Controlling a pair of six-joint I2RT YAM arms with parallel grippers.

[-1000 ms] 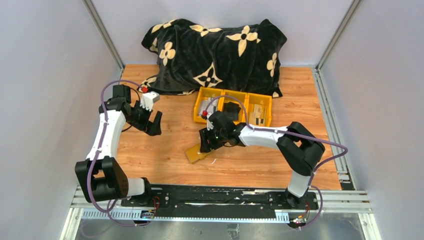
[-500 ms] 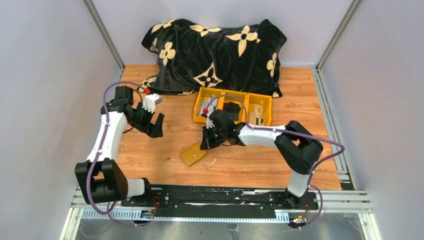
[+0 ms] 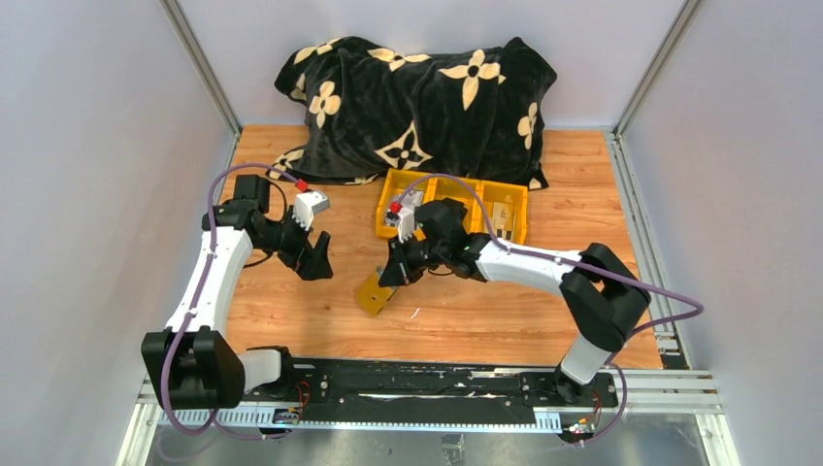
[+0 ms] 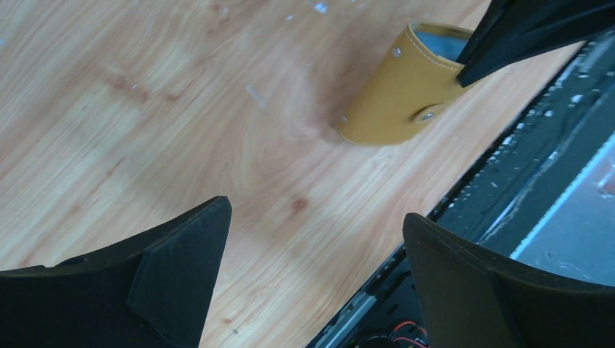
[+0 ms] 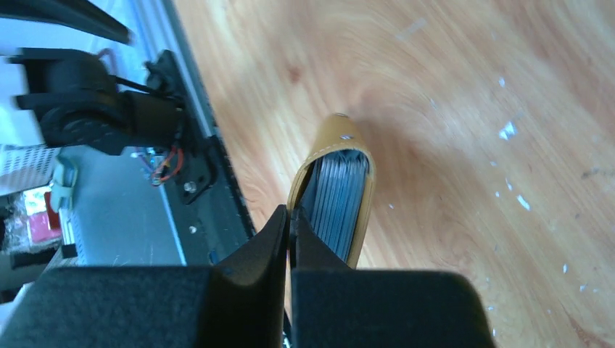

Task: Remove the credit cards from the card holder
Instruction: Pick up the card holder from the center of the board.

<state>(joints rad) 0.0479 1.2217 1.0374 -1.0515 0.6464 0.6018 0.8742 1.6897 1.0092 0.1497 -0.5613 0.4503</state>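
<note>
Right gripper (image 3: 393, 275) sits at the centre of the overhead view, fingers pinched together on the yellow edge of the card holder (image 3: 376, 292). The holder hangs tilted above the wooden table (image 3: 466, 320), just below the yellow bins (image 3: 511, 236). From the right wrist, the holder's mouth gapes toward the camera with thin blue-grey leaves (image 5: 337, 206) packed inside, though I cannot tell what they are. Left gripper (image 3: 315, 254) hangs centre-left, jaws spread wide, near the holder but apart from it.
</note>
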